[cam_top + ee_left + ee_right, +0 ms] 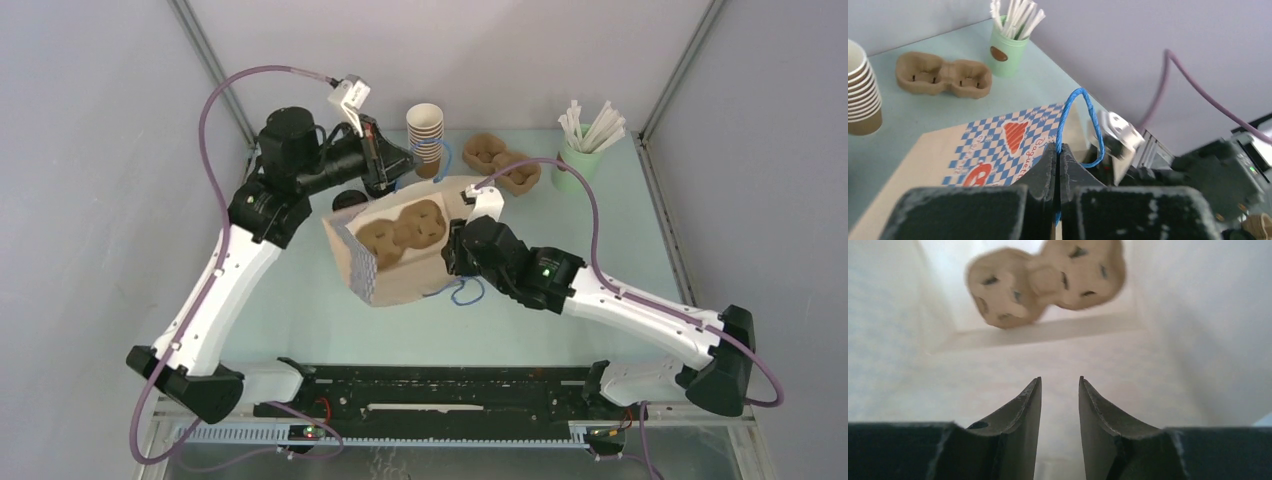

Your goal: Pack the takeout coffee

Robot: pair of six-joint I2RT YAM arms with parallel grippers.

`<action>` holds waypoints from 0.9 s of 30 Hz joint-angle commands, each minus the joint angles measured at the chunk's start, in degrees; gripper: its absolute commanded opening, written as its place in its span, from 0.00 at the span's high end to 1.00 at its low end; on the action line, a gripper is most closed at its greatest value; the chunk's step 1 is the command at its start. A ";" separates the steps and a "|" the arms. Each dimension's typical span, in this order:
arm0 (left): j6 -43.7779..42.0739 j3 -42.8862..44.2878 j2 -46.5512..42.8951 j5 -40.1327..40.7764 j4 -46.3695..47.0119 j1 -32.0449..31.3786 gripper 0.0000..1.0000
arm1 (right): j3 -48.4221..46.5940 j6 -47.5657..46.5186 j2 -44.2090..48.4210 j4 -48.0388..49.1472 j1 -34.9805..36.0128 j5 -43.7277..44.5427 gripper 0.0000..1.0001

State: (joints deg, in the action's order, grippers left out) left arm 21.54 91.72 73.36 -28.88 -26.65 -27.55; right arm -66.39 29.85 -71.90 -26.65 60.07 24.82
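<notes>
Takeout coffee stack (425, 125) stood at 12 o'clock of bag (405, 285). Left gripper (1058, 160) clenched blue handle (1078, 91); right gripper (1060, 390) parted, empty, inside bag. Risk: handle tug could tip bag, shift tray (1013, 290).

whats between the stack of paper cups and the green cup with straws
An empty brown pulp cup tray lies between them, shown in the top view.

The paper bag (998, 145) is tan kraft printed with a blue-and-white check and red shapes; its rope handle (1083, 107) is bright blue. The stacked cups (425, 128) are brown with white insides, the pulp tray (943, 75) brown, the straw cup (1007, 50) pale green, its straws (1015, 17) white, the table (300, 330) pale mint
</notes>
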 commanded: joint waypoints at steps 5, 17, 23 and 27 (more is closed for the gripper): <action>6.27 -25.08 -8.82 -4.73 18.24 -4.14 1.00 | 5.04 11.09 -2.79 7.43 -1.90 3.72 0.57; 17.59 -44.71 -19.93 7.11 36.62 -13.19 1.00 | 22.43 11.90 4.94 19.11 -3.46 -2.78 0.53; 19.32 -41.79 -14.66 7.39 40.61 -16.60 1.00 | 26.65 19.32 8.16 25.92 -4.29 -2.93 0.46; 22.44 -40.84 -11.78 11.80 46.14 -22.24 1.00 | 28.99 24.79 8.15 28.18 -4.66 -1.90 0.43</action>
State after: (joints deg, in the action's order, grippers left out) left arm 40.51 47.16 59.86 -21.61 11.42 -44.77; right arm -39.99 46.98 -64.16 -4.01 55.92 21.50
